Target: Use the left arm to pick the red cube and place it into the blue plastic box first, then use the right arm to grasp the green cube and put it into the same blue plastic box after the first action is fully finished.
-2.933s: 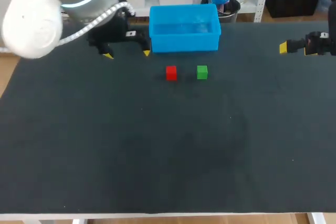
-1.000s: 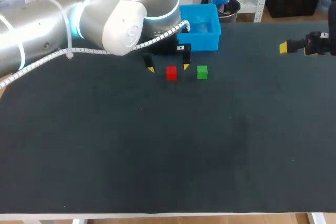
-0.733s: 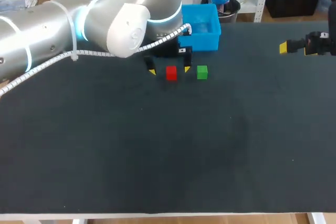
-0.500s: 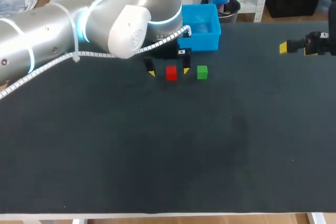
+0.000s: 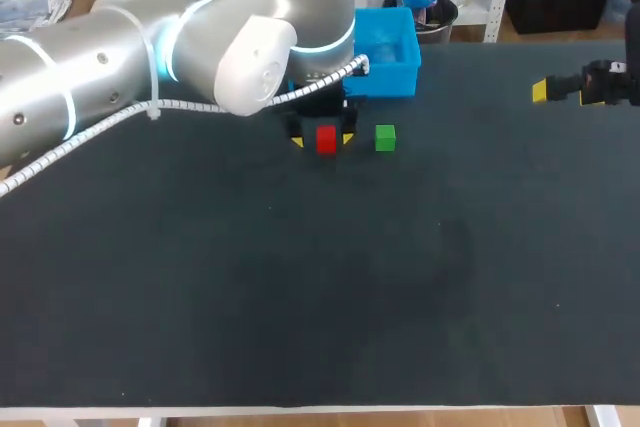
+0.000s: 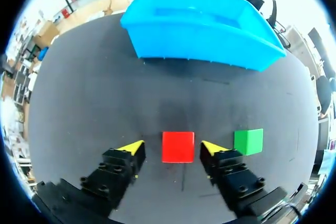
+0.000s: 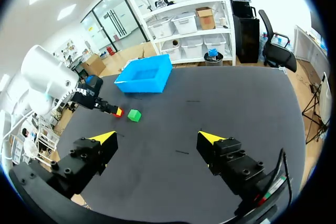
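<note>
The red cube [image 5: 326, 138] [image 6: 178, 147] rests on the black table, just in front of the blue plastic box [image 5: 385, 52] [image 6: 199, 35]. My left gripper [image 5: 323, 139] [image 6: 173, 147] is low over the table and straddles the cube. A narrow gap still shows between each yellow tip and the cube, so it is open. The green cube [image 5: 385, 137] [image 6: 248, 141] lies beside the left gripper's outer finger, apart from it. My right gripper [image 5: 541, 93] [image 7: 157, 137] hangs open and empty at the table's far right, a long way from both cubes [image 7: 134, 115].
The black table [image 5: 320, 287] stretches wide towards the front edge. My left arm's thick grey links [image 5: 150, 47] cover the back left of the table and part of the box.
The left gripper's fingers have drawn in from wide open to close on either side of the red cube. The cubes, the box and the right arm have not moved.
</note>
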Available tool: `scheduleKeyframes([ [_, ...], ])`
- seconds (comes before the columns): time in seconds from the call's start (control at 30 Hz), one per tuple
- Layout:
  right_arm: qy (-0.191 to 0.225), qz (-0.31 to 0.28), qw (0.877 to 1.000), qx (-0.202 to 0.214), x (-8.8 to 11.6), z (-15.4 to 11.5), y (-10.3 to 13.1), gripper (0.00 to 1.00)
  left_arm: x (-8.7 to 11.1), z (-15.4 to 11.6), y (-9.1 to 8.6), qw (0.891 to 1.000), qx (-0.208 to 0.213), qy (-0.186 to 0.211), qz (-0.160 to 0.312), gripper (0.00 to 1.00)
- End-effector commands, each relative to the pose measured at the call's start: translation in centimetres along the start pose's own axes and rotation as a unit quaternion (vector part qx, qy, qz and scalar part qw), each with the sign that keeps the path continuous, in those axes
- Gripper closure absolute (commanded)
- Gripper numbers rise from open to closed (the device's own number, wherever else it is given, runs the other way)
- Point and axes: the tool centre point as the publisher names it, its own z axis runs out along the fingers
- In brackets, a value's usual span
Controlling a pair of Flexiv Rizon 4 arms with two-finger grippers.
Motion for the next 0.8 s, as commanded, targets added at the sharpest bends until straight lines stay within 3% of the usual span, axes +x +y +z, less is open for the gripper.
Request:
scheduleKeyframes([
  [0.03,0.000,0.000,1.000,0.000,0.0,0.0,0.0,0.00,0.0,0.2,-0.3,1.000,0.000,0.000,0.000,1.00],
  [0.47,0.000,0.000,1.000,0.000,0.0,0.0,0.0,0.00,0.3,0.0,-0.4,1.000,0.002,-0.003,-0.001,1.00],
  [0.8,0.000,0.000,1.000,0.000,0.0,0.0,0.0,0.00,0.2,-2.0,-0.2,1.000,0.009,-0.011,0.001,1.00],
])
